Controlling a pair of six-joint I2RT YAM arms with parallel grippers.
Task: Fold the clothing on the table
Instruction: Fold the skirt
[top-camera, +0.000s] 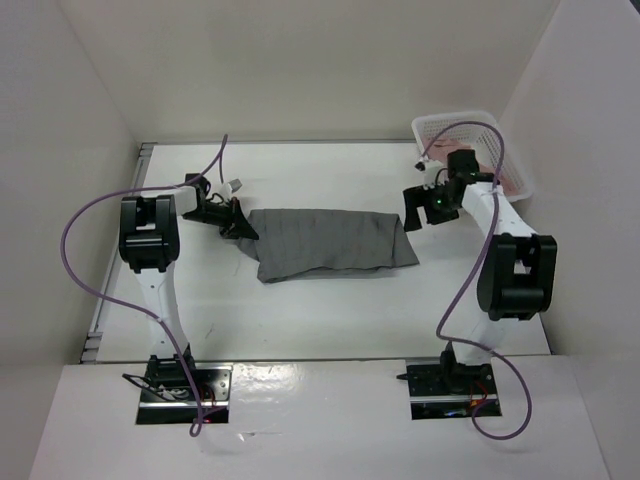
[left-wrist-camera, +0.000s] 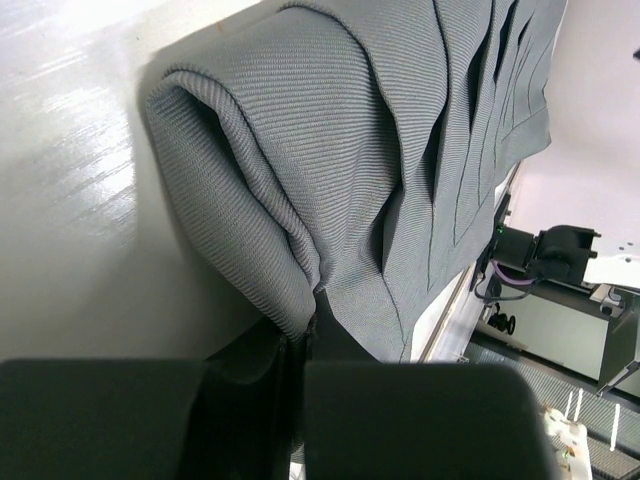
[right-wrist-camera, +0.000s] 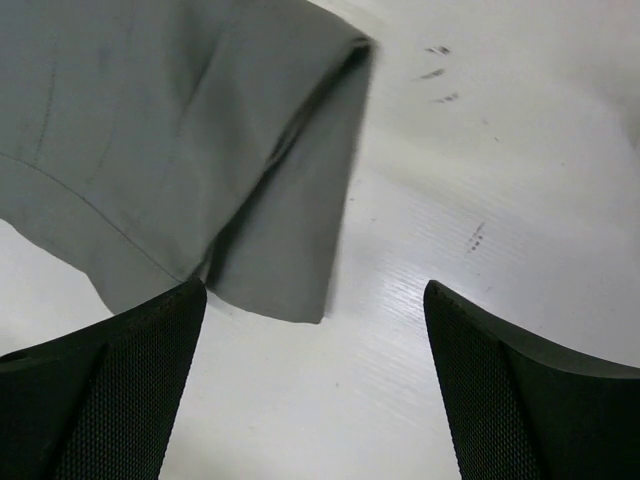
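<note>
white surface (top-camera: 330, 320) carries the clothing (top-camera: 330, 243), lying as a long grey band across the middle. left gripper (top-camera: 236, 226) is pinched tight on its left end; right gripper (top-camera: 425, 208) hangs wide apart just above the right end, holding nothing.

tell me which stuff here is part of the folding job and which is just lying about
Part of the job:
- grey pleated skirt
- table it lies on
- left hand, shut on the skirt's edge
- right hand, open over the skirt's other end

Just lying about:
- white mesh basket at the far right corner
- pink garment in it
</note>
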